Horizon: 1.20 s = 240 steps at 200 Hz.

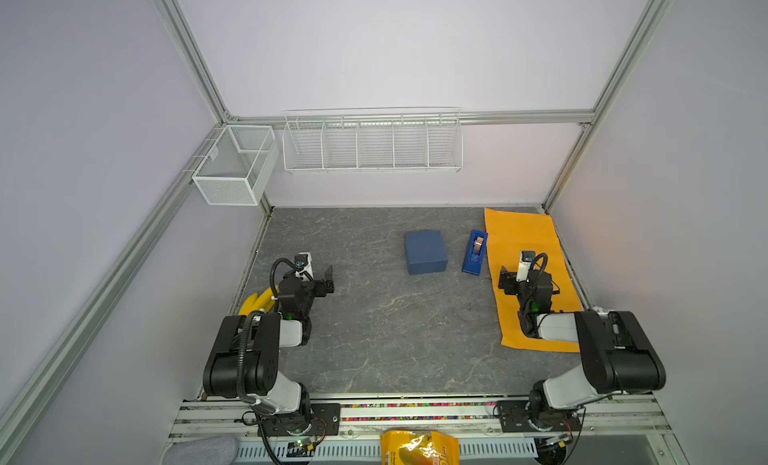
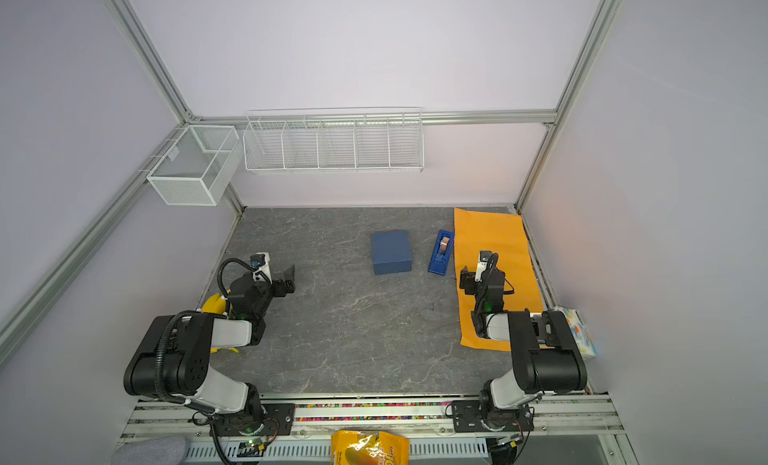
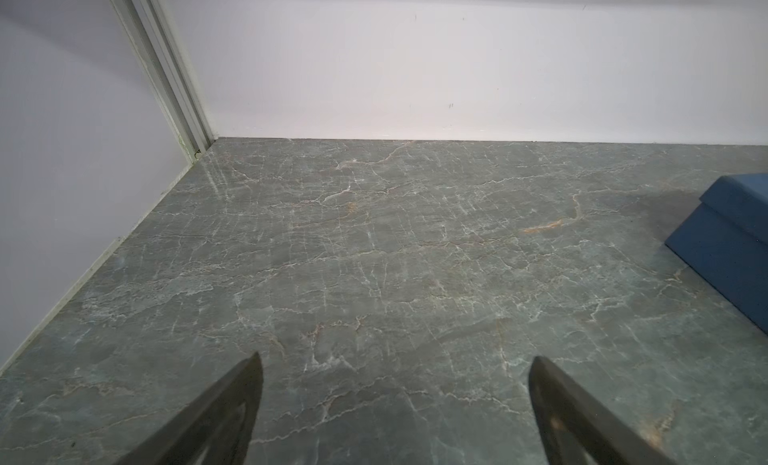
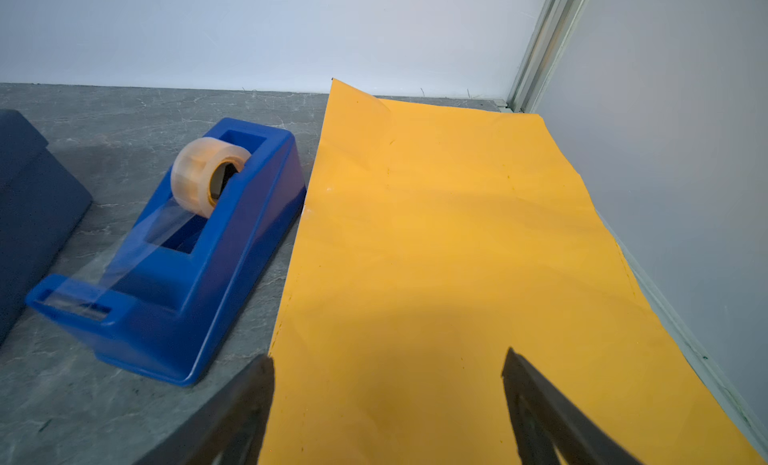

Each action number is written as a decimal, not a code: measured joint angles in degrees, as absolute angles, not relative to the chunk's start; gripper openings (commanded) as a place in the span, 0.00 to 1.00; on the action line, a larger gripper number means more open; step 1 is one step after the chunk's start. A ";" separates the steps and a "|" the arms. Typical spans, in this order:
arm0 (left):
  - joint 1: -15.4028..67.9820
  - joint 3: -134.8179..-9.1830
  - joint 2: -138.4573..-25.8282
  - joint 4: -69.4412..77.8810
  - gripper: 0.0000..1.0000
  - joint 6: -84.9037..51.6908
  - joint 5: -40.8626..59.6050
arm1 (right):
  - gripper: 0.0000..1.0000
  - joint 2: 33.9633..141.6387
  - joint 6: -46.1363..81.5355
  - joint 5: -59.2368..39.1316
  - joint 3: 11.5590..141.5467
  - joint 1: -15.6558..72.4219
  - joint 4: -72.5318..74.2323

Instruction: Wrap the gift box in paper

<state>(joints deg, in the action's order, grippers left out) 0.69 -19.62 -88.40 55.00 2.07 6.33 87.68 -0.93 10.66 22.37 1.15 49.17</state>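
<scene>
Nothing wrapped so far. Flat on the surface [image 1: 374, 326], just left of the tape dispenser [image 1: 475, 253] with a gap between: the gift box [image 1: 424, 251]. On the dispenser's other side, spread flat with one long edge at or against its base: the paper [image 1: 523, 238], no part under the box. Above the paper, right of the dispenser and a little nearer the arm bases: the right gripper [image 1: 503, 279], jaws spread wide, grasping nothing. Well left of the dispenser, beyond the box: the left gripper [image 1: 329, 279], likewise spread and empty over bare surface.

Likely trouble: a thin sheet lying flush, hard to pinch from above, so apt to crumple, tear or slide. Dragged toward the box, could catch on the dispenser at its edge and shove it into the box. Could also be pinned by the right arm hanging over its near end.

Only in the right wrist view: tape drawn from the tape roll [image 4: 208, 172] to the cutter, and the paper's far corner apparently curled. Only in a top view: a tissue box [image 2: 577, 332] far right of the dispenser, and bananas [image 1: 255, 303] under the left arm. In the left wrist view, just a corner of the box.
</scene>
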 measured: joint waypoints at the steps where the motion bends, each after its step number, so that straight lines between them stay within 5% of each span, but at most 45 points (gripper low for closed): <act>1: 0.69 -19.62 -88.40 55.00 0.99 2.07 6.33 | 0.89 87.68 -0.93 10.66 22.37 1.15 49.17; 240: 0.64 -21.12 -86.72 49.76 1.00 -1.28 -4.36 | 0.89 86.15 -0.91 9.87 23.09 1.08 44.29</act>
<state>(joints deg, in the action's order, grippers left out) 0.64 -21.12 -86.72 49.76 -1.28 -4.36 86.15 -0.91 9.87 23.09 1.08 44.29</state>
